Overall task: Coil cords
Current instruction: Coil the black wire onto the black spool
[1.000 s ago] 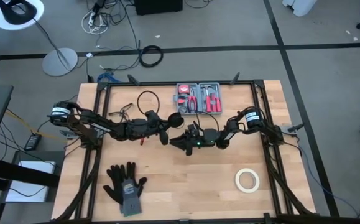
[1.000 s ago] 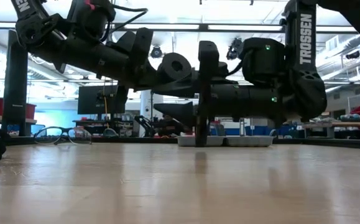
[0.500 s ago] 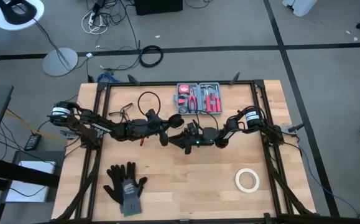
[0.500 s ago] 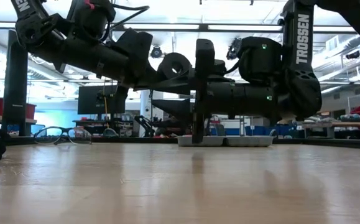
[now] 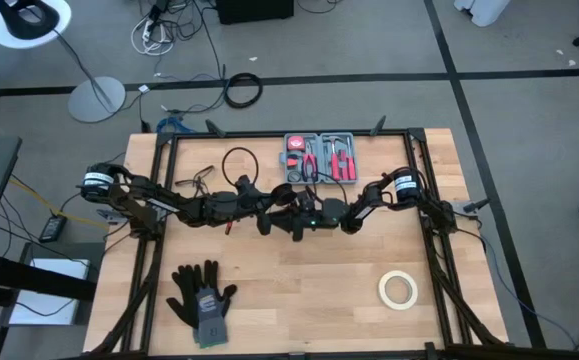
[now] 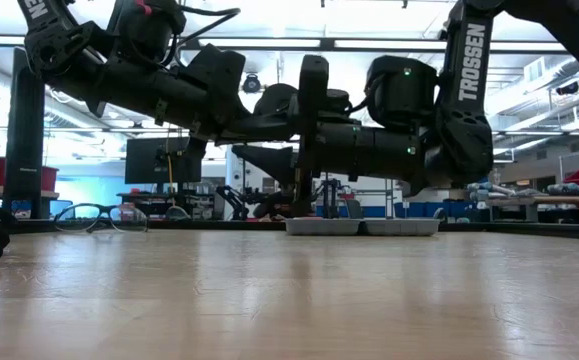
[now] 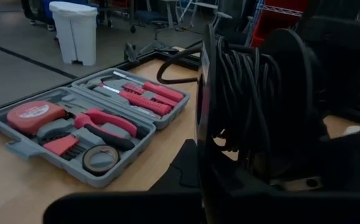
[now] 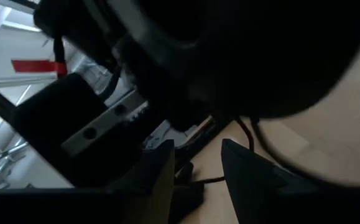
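The thin black cord is partly wound in several turns on a round black disc [image 7: 254, 99]. The disc sits at my left gripper [image 5: 267, 210], above the table's middle, and shows in the low view [image 6: 277, 100]. The loose loop [image 5: 237, 160] over the far part of the table is my left arm's own cable. My left gripper is shut on the disc. My right gripper [image 5: 291, 215] is open [image 8: 195, 168] right beside the disc, on its right side. I cannot tell whether it touches the disc or the cord. My left gripper holds the wound disc [image 7: 273, 143] between its fingers, coming level from the table's left. The gripper's own body hides the place of contact. The disc stands on edge, lifted clear of the table, with a free strand [image 7: 173, 62] leading off toward the far side.
An open grey tool case [image 5: 319, 158] with red-handled tools lies just beyond the grippers. Glasses [image 5: 197, 181] lie to the far left, black gloves [image 5: 201, 295] at the near left, and a white tape roll [image 5: 397, 289] at the near right.
My right gripper has gone toward the table's left, up to my left gripper and the wound disc, and has risen a little. My left gripper and the disc have kept still.
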`<state>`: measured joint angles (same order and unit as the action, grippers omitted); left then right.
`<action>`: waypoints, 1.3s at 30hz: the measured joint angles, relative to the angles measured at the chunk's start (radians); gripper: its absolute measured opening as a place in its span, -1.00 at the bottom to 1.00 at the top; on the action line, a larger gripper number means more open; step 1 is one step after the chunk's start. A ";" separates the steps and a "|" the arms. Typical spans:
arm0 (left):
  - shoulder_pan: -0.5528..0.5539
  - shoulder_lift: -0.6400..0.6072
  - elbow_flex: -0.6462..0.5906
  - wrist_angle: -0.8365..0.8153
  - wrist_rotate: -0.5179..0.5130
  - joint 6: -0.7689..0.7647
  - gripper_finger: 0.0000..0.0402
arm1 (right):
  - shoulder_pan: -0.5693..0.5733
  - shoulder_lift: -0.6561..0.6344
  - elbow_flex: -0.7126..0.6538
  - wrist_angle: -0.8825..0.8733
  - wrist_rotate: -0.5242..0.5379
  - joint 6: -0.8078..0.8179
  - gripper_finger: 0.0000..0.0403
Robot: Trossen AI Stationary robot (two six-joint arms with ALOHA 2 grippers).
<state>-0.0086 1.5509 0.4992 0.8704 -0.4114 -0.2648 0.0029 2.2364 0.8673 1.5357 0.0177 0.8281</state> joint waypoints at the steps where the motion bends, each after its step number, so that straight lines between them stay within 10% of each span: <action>1: 0.000 0.000 0.000 0.000 0.000 -0.004 -1.00 | -0.002 0.000 0.000 -0.005 0.000 0.009 -0.33; 39: 0.000 0.000 0.000 0.024 -0.009 -0.093 -1.00 | -0.033 0.000 -0.051 -0.118 0.050 -0.055 -0.59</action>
<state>-0.0086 1.5509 0.4992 0.8940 -0.4206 -0.3579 -0.0303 2.2360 0.8159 1.4172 0.0675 0.7726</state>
